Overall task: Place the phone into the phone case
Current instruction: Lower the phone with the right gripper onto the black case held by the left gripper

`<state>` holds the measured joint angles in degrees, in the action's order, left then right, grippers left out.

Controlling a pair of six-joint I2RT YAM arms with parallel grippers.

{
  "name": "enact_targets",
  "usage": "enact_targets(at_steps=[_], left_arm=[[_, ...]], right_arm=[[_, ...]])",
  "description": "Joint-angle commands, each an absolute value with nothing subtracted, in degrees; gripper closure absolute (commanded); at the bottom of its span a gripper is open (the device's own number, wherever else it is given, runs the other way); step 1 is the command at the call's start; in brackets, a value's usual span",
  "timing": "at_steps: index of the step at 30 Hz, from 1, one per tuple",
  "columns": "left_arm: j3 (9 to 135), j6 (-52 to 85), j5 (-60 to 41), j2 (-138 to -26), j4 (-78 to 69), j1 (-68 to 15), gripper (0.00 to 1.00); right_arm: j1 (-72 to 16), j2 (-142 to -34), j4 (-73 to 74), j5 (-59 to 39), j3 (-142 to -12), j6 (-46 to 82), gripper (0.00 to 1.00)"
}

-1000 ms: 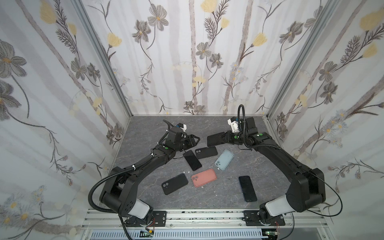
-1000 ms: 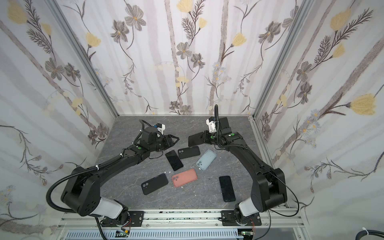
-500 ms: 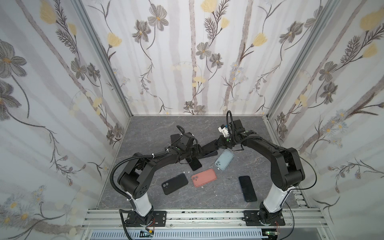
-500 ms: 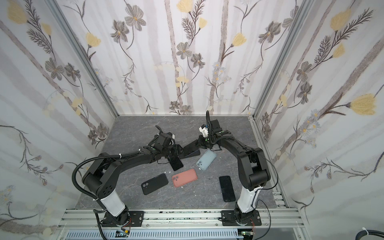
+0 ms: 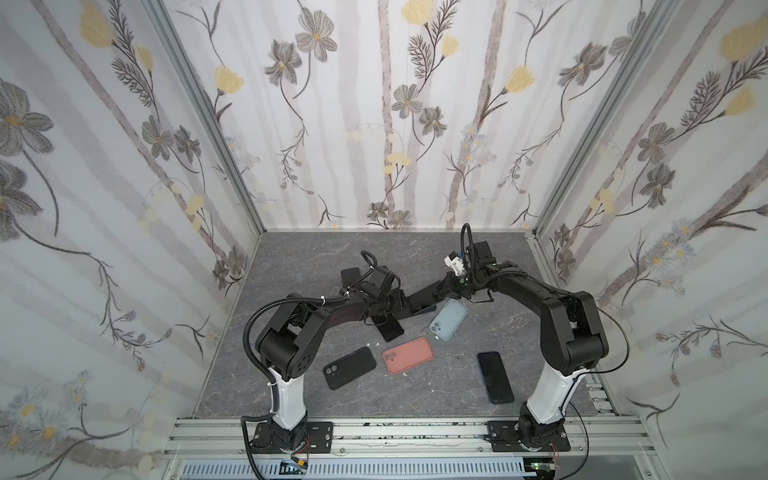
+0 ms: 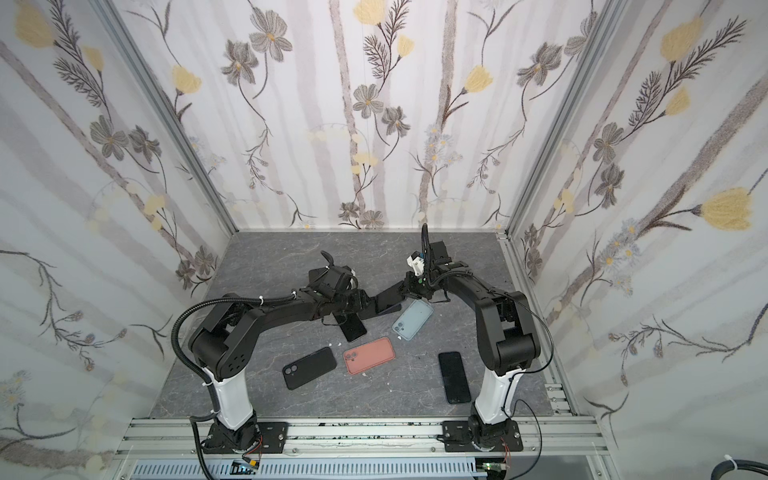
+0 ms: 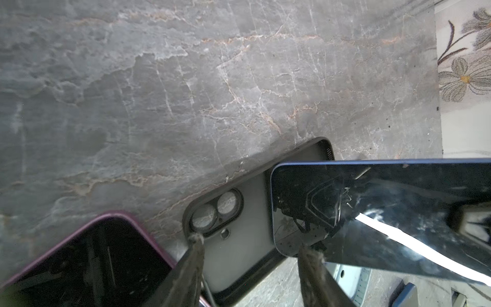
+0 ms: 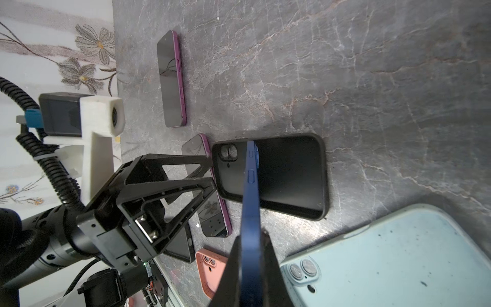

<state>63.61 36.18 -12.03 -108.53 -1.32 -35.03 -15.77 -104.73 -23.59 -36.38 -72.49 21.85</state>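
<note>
1. Currently, the right gripper (image 8: 252,238) is pinching a dark blue phone (image 8: 251,183) near one short end, its jaws closed tight on the two flat faces.
2. The phone is hanging in mid-air just above an empty black phone case (image 8: 292,172), which is lying flat, hollow side up, on the grey table (image 8: 372,79).
3. The left gripper (image 7: 251,244) is hovering half open at the case's camera-cutout end, gripping nothing. It is not clear whether its fingertips are touching the rim.
4. The phone is looking stiff, glassy and slippery, likely breakable and rather heavy for an end pinch. Holding it across the faces is probably working best. The light, bendy case is likely needing bracing so it does not slide.
5. The phone's long axis is running from the right gripper toward the left gripper, with the free end dipping lower over the case and the glossy screen turned up. It is appearing skewed against the case's length, whose cutouts are pointing toward the left gripper.
</note>
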Motion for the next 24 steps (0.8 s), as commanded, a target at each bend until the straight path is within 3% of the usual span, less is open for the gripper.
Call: enact_targets(at_steps=[1, 24], left_arm=[[64.8, 35.0, -11.4, -109.5, -0.4, -35.2, 0.44], [64.7, 32.5, -8.2, -108.8, 2.7, -35.6, 0.49]], right_arm=[[-15.2, -103.5, -24.3, -36.1, -71.8, 21.2, 1.00], [-12.1, -100.4, -21.1, -32.2, -67.9, 24.2, 1.00]])
